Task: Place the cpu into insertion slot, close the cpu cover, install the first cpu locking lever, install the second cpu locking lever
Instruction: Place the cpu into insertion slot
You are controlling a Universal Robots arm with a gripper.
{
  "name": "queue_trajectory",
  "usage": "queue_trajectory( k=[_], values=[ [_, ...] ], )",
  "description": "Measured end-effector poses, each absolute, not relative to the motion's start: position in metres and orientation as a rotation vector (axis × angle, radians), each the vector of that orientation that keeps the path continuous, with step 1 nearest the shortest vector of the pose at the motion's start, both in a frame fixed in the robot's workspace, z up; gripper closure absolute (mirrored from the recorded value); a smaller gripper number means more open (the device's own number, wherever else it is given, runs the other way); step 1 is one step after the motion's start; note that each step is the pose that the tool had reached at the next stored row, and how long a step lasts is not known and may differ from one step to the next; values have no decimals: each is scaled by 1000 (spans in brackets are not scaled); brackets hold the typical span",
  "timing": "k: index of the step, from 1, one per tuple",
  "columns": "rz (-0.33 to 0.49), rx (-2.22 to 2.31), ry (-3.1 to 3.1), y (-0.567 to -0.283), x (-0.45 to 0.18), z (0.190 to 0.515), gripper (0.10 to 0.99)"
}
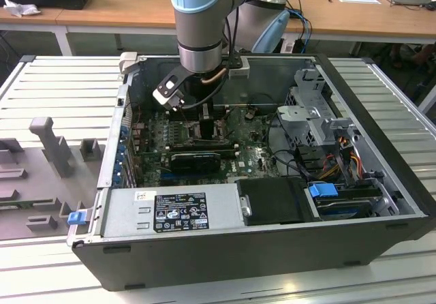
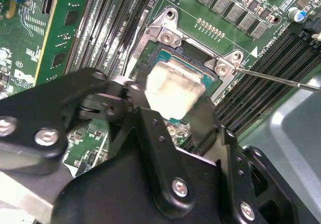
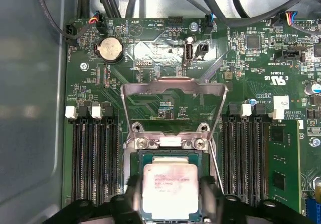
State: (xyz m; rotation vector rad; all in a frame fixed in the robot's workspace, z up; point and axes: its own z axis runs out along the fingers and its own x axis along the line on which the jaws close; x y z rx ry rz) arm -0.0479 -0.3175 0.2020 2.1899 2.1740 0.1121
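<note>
Open around the cpu point(image 3: 168, 186) at two edges, gripper point(image 3: 170, 204) sits over the insertion slot point(image 3: 170, 158), cpu cover point(image 3: 173, 87) raised; best lowered level, square, without sideways drag.

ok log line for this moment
gripper: open around cpu | cpu: at slot, seating unclear | cover: open

Even light, pale glare on the cpu point(image 2: 173, 91)
</note>
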Motion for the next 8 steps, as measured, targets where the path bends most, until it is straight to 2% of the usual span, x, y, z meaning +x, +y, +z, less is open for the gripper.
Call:
queue_trajectory(
  k=[1, 2, 6, 7, 8],
  values=[
    [112, 2190, 2174, -318, -48, 202, 490],
    [112, 2190, 2174, -318, -48, 202, 424],
    [112, 2190, 2174, -318, -48, 203, 424],
    [112, 2190, 2174, -318, -48, 205, 439],
    [112, 2190, 2174, -318, -48, 207, 506]
  ],
)
